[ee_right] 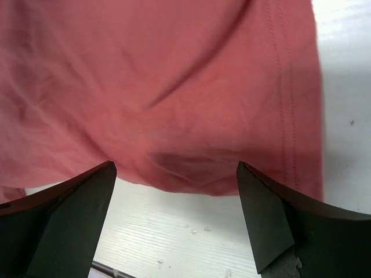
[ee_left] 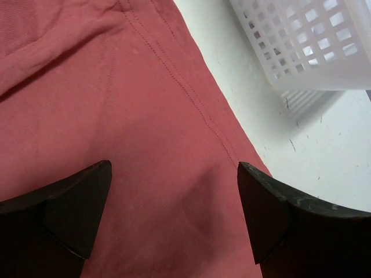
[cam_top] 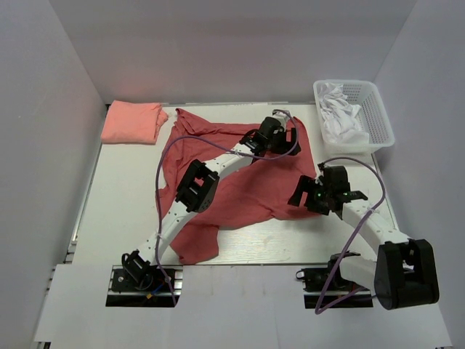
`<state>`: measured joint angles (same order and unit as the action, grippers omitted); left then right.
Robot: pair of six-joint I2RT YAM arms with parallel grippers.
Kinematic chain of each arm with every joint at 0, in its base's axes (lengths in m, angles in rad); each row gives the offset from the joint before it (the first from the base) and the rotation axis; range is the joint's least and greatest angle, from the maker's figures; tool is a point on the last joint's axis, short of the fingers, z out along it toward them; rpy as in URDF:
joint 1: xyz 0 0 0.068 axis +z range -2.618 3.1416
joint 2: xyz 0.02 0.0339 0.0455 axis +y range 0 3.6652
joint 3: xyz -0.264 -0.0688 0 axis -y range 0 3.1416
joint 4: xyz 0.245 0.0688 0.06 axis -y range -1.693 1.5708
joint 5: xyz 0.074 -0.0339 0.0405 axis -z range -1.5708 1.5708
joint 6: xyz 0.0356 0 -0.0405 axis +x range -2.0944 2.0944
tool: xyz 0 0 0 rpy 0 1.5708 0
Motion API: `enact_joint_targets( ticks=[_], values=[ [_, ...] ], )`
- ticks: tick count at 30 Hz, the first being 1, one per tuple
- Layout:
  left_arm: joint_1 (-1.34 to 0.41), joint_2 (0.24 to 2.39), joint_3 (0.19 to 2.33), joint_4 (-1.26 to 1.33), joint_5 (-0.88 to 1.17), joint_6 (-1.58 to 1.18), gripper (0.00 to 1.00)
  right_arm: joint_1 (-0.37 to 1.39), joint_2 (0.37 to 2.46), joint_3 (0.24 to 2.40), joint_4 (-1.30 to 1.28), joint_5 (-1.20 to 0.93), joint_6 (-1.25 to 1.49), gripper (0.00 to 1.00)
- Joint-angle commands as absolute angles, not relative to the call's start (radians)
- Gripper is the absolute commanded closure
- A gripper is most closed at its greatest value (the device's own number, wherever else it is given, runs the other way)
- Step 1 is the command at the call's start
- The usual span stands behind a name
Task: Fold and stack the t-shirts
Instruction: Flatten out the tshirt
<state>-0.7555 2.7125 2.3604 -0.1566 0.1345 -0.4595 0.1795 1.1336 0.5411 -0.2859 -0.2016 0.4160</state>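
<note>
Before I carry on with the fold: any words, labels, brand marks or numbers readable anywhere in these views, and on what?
No readable text in any view.
Brick-red t-shirt: plain cloth and a stitched hem, no print or tag showing.
Salmon-pink t-shirt: folded, no text showing.
White basket: no label; the white cloth in it shows none either.

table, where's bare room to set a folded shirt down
Widest bare patch: left side of the table, bordered by the folded pink shirt behind and the spread red shirt to its right. Crowded at the far right, where the basket sits close to the shirt's edge.
</note>
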Motion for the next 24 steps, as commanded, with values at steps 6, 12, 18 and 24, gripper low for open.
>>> enact_joint_targets(
  ticks=[6,12,18,24],
  values=[
    [-0.752,2.714,2.349,-0.218,0.022,-0.468,0.00,0.176,1.247,0.505,-0.293,-0.106,0.501,0.10],
    [-0.732,2.714,2.349,-0.254,-0.004,-0.495,0.00,0.170,1.224,0.420,-0.351,-0.190,0.575,0.10],
    [-0.732,2.714,2.338,-0.249,-0.022,-0.486,0.00,0.170,1.081,0.379,-0.434,-0.157,0.606,0.10],
    [-0.732,2.704,2.329,-0.229,0.024,-0.476,0.00,0.172,1.084,0.419,-0.517,-0.141,0.604,0.10]
  ],
)
